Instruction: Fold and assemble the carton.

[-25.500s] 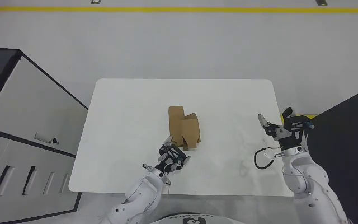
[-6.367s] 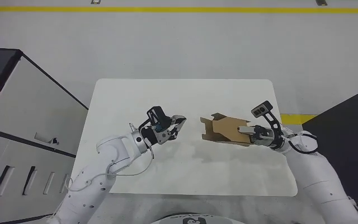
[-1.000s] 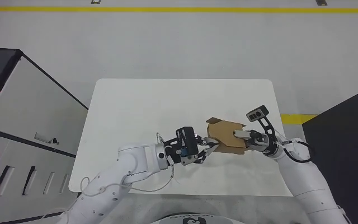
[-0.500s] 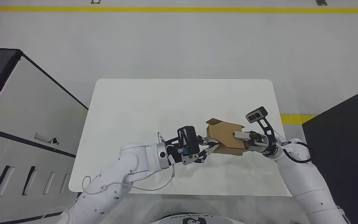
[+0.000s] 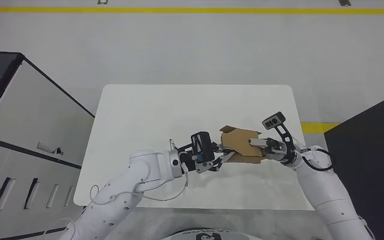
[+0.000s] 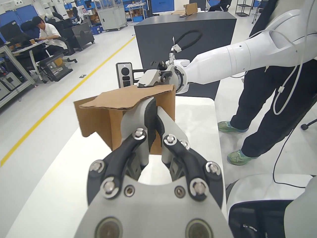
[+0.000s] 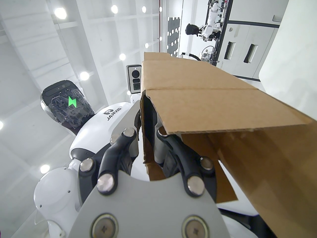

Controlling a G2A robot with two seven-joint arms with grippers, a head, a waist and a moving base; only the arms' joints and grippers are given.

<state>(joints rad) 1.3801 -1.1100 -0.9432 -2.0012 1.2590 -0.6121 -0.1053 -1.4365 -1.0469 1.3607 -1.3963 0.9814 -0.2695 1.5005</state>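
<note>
**Carton pinned at both ends, end flaps being worked**

You're holding the carton (image 5: 241, 147) between both arms over the counter (image 5: 138, 114), right of centre and toward the near edge. I can't tell whether its lower edge is touching the surface.

The right jaws are clamping a wall at the carton's right end, with cardboard sitting between them in the right wrist view. My read is that this arm is acting as the anchor, bracing the sleeve open and square. The left jaws are almost together, with no cardboard between them, their tips pressing at the left end, under an overhanging top flap. That looks like the working side for the end closure.

The left arm (image 5: 150, 171) is lying across the front of the counter, elbow bent, wrist roughly level and pointing along the carton. The right arm (image 5: 312, 171) is sitting opposite, wrist rolled so its camera is looking up along the box.
</note>
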